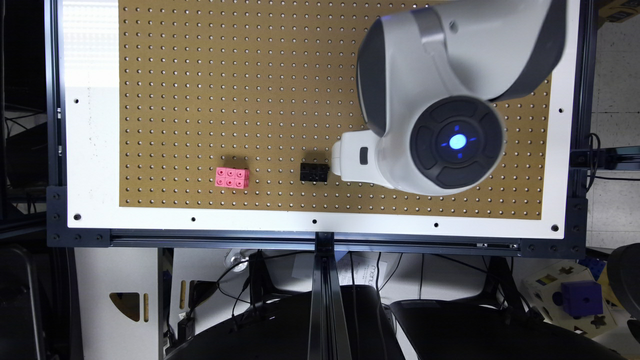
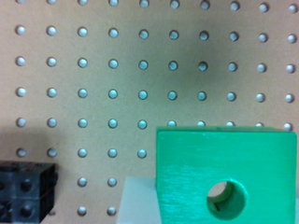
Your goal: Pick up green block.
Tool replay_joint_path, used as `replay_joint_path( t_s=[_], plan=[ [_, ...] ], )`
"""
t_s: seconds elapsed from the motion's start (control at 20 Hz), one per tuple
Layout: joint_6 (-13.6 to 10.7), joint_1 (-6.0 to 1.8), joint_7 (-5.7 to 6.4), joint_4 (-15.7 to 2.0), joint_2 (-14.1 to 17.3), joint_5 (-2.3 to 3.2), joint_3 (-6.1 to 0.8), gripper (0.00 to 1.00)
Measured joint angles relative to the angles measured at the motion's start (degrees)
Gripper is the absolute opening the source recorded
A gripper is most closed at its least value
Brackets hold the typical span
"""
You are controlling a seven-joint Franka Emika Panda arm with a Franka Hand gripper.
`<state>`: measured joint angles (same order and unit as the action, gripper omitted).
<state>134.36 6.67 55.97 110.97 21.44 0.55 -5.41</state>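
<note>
— where's the green block (image 2: 224, 175)?
— close under the wrist camera, holed face toward it, raised above the pegboard (image 2: 112, 74), with a pale surface just beside its lower edge. near the black studded brick (image 2: 25, 191).
— gripper (image 1: 336, 159)?
— seen as a white part just beside the black brick, near the pegboard's front edge. can't tell how far open, or whether gripping the block.
— anything else?
— pink studded brick (image 1: 232, 177) lying well apart, along the same front edge.

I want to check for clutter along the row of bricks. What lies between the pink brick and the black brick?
Nothing: in the exterior view, bare pegboard separates the pink brick from the black brick.
</note>
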Motion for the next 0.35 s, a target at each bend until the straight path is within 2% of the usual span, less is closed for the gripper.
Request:
replay_joint_path(
  t_s=[0.1,0.35],
  plan=[
    [-1.12,0.00,0.00,0.00,-1.03,0.00,-0.02,0.00],
    [-1.13,0.00,0.00,0.02,-0.81,0.00,-0.03,0.00]
  ],
)
